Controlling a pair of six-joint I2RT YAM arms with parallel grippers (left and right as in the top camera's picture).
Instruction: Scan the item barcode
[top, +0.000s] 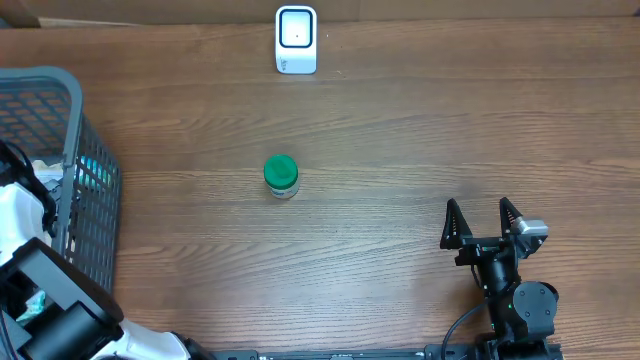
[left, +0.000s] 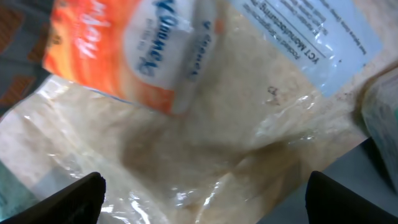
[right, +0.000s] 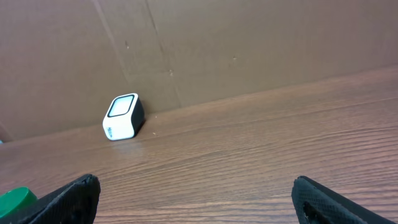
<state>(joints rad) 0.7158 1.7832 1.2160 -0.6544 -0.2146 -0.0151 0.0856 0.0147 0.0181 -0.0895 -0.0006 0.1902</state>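
Observation:
A clear bag of pale grain with an orange label and a white printed label fills the left wrist view. My left gripper hangs open just over it, a dark fingertip at each lower corner. No barcode shows. In the overhead view the left arm reaches into the grey basket and its fingers are hidden. The white scanner stands at the table's far edge. My right gripper is open over bare wood at the near right.
A small jar with a green lid stands upright mid-table, in front of the scanner and well left of the right gripper. The mesh basket occupies the left edge. A brown cardboard wall rises behind the scanner.

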